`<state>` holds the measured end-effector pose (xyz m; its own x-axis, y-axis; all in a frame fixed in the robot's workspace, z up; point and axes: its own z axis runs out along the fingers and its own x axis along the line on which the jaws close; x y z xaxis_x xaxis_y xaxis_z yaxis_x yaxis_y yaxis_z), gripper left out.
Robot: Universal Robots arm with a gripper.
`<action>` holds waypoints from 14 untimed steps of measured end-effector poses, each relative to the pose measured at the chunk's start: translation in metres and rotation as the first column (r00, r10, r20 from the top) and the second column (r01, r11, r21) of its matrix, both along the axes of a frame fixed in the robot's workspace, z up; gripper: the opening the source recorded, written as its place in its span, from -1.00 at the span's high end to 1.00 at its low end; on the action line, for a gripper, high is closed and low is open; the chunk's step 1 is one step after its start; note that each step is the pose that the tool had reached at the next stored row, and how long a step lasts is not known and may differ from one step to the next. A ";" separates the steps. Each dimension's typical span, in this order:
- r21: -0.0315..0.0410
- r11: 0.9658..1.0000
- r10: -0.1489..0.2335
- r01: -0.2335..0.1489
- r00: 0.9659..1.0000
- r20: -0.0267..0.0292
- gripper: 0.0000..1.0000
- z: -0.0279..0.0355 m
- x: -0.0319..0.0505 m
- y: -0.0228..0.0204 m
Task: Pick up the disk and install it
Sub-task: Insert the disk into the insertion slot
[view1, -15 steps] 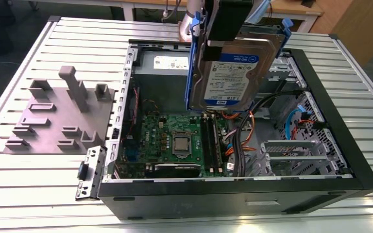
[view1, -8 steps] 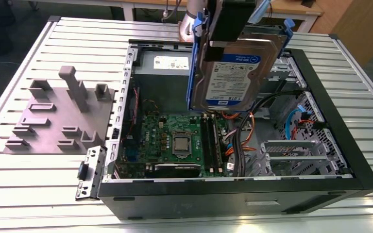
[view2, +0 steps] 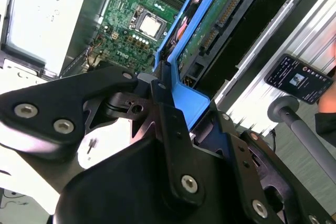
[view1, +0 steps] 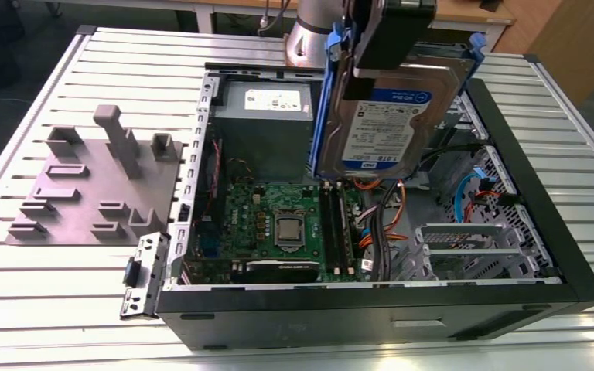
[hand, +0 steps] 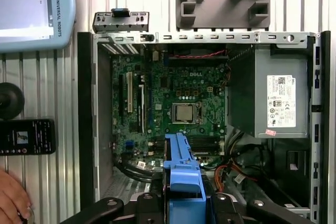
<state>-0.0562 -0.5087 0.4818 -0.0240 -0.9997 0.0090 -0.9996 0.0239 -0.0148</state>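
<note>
The disk (view1: pixel 385 116), silver-grey with a white-and-blue label and blue rails, hangs upright above the open computer case (view1: pixel 380 308), over the gap between the motherboard and the drive cage. My gripper (view1: pixel 377 58) is shut on its upper end. In the second wrist view the black fingers (view2: pixel 163 103) clamp the blue rail (view2: pixel 185 98), and the disk's green circuit side (view2: pixel 220 19) shows beyond. In the first wrist view the blue rail (hand: pixel 184 169) sticks out from the gripper (hand: pixel 184 200) over the case interior.
A grey power supply box (view1: pixel 266 108) with a white sticker sits at the case's far end, beside the green motherboard (view1: pixel 276 224). A metal drive cage (view1: pixel 472 247) is at the exterior view's right. A grey fixture plate (view1: pixel 90 185) lies left of the case. A hand (hand: pixel 10 198) and a dark handheld device (hand: pixel 26 136) are by the case's near side.
</note>
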 end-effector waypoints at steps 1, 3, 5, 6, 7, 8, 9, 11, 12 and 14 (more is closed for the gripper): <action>0.000 1.000 0.000 0.000 1.000 0.000 0.27 -0.0001 0.0001 -0.0014; 0.000 1.000 0.000 0.000 1.000 0.000 0.27 -0.0002 0.0001 -0.0046; 0.000 1.000 0.000 0.000 1.000 0.000 0.27 -0.0003 0.0001 -0.0081; 0.000 1.000 0.000 0.000 1.000 0.000 0.27 -0.0004 0.0001 -0.0098; 0.000 1.000 0.000 0.000 1.000 0.000 0.27 -0.0004 0.0001 -0.0116; 0.000 1.000 0.000 0.000 1.000 0.000 0.27 -0.0004 0.0001 -0.0134; 0.000 1.000 0.000 0.000 1.000 0.000 0.27 -0.0005 0.0001 -0.0148; 0.000 1.000 0.000 0.000 1.000 0.000 0.27 -0.0005 0.0000 -0.0155; 0.000 1.000 0.000 0.000 1.000 0.000 0.27 -0.0005 0.0001 -0.0155; 0.000 1.000 0.000 0.000 1.000 0.000 0.27 -0.0005 0.0002 -0.0156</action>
<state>-0.0560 -0.5243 0.4812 -0.0240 -0.9997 0.0090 -0.9996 0.0239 -0.0148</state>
